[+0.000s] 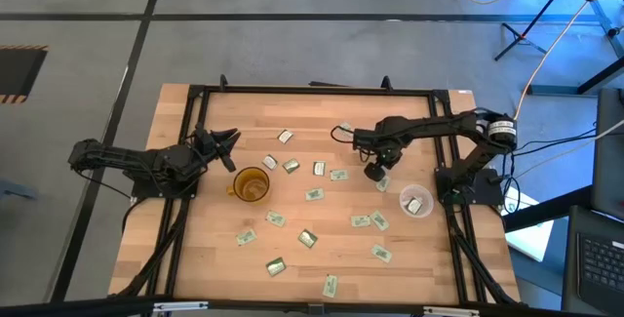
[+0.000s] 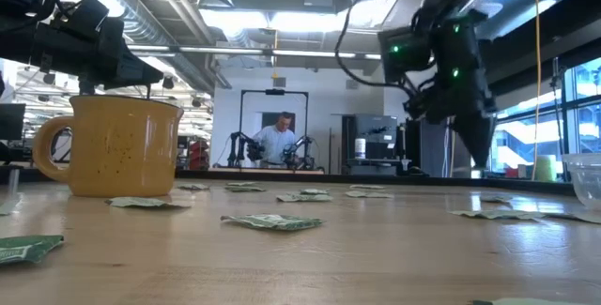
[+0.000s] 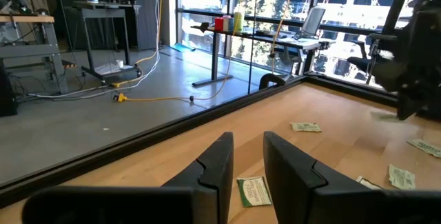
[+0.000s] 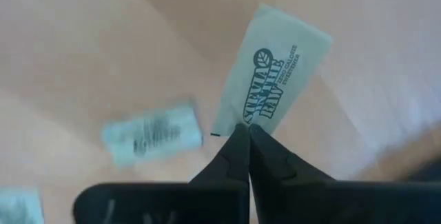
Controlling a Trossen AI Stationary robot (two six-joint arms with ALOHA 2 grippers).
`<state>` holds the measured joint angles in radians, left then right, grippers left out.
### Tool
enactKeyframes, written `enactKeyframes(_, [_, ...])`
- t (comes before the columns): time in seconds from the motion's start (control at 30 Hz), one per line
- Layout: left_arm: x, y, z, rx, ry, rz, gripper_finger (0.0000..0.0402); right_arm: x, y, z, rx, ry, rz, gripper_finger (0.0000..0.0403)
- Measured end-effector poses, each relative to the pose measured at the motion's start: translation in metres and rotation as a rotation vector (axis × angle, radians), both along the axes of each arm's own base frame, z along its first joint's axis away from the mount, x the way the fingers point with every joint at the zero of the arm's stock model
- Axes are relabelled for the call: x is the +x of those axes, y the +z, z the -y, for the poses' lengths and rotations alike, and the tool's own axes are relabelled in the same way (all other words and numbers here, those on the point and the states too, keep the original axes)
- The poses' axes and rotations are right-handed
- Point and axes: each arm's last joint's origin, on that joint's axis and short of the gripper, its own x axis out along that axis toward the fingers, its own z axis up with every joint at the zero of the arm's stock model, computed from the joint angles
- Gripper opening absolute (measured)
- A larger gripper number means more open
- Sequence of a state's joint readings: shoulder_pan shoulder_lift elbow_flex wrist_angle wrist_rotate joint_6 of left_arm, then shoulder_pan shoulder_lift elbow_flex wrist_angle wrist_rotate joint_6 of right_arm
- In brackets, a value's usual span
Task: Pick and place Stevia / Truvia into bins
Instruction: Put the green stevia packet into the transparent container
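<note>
Roughly fifteen sachets (image 1: 313, 194) lie scattered on the worktop (image 1: 205, 249), with two cups: an amber mug (image 1: 251, 185) and a clear cup (image 1: 416, 202). The right gripper (image 4: 247, 136) pinches one sachet (image 4: 275, 79) by its end, long axis pointing away from the fingertips. The left gripper (image 3: 248, 156) hovers narrowly parted, empty, beside the mug.

The table (image 1: 205, 258) carries two cups: one amber mug (image 1: 251, 185) and one clear plastic cup (image 1: 416, 202). About fifteen green-and-white sachets (image 1: 314, 194) lie loose on the wood in the high view, and at least one more sits inside the clear cup. Two robot arms reach over the table, and one person (image 2: 278, 140) shows in the room behind.
</note>
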<state>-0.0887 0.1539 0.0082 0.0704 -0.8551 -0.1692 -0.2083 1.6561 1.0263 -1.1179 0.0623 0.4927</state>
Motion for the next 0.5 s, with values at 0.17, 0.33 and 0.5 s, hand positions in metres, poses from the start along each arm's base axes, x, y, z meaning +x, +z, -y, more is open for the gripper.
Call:
enactKeyframes(0.17, [0.0,0.0,0.0,0.0,0.0,0.0,0.0075,-0.002,0.033,-0.033,0.001,0.057,0.003,0.0])
enactKeyframes(0.33, [0.0,0.0,0.0,0.0,0.001,0.0,0.0075,-0.028,0.063,-0.074,0.055,-0.023,0.117,0.0])
enactKeyframes(0.5, [0.0,0.0,0.0,0.0,0.003,0.0,0.0075,-0.059,0.062,-0.105,0.095,-0.15,0.119,0.0])
